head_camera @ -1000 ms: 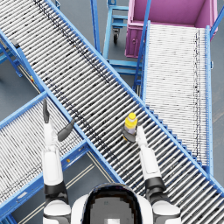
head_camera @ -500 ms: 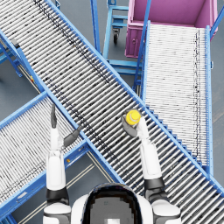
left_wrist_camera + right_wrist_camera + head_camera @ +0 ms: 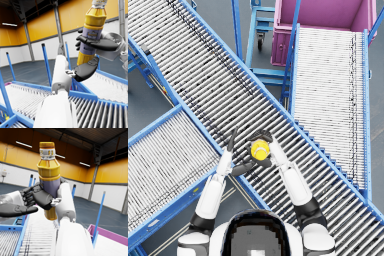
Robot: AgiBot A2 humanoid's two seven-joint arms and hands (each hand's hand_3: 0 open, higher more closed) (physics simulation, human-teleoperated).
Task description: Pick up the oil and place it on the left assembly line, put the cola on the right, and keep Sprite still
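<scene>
- Head view: the right hand (image 3: 264,139) is wrapped round the oil bottle (image 3: 259,149), which hangs clear above the middle conveyor (image 3: 203,65) with its cap towards the camera. The left hand (image 3: 234,157) sits just beside it, fingers spread and holding nothing. The left assembly line (image 3: 168,160) lies on that hand's side, so I'd judge a hand-over to be the step in hand.
- Left wrist view: the oil bottle (image 3: 91,35) stands upright, and the right hand (image 3: 100,45) is clamped across its label. The left hand (image 3: 85,70) comes in by the lower yellow body; I cannot tell whether it touches. It ought to close low, beneath the other grip, and hold firmly before the right lets go.
- Right wrist view: the oil bottle (image 3: 48,170) is upright in the right hand (image 3: 40,196), gripped about its middle. The left hand (image 3: 17,210) lies flat and open just beside it. The bottle looks tall and smooth and could slip or tip, so I'd release slowly, then set it base-down on the rollers.
</scene>
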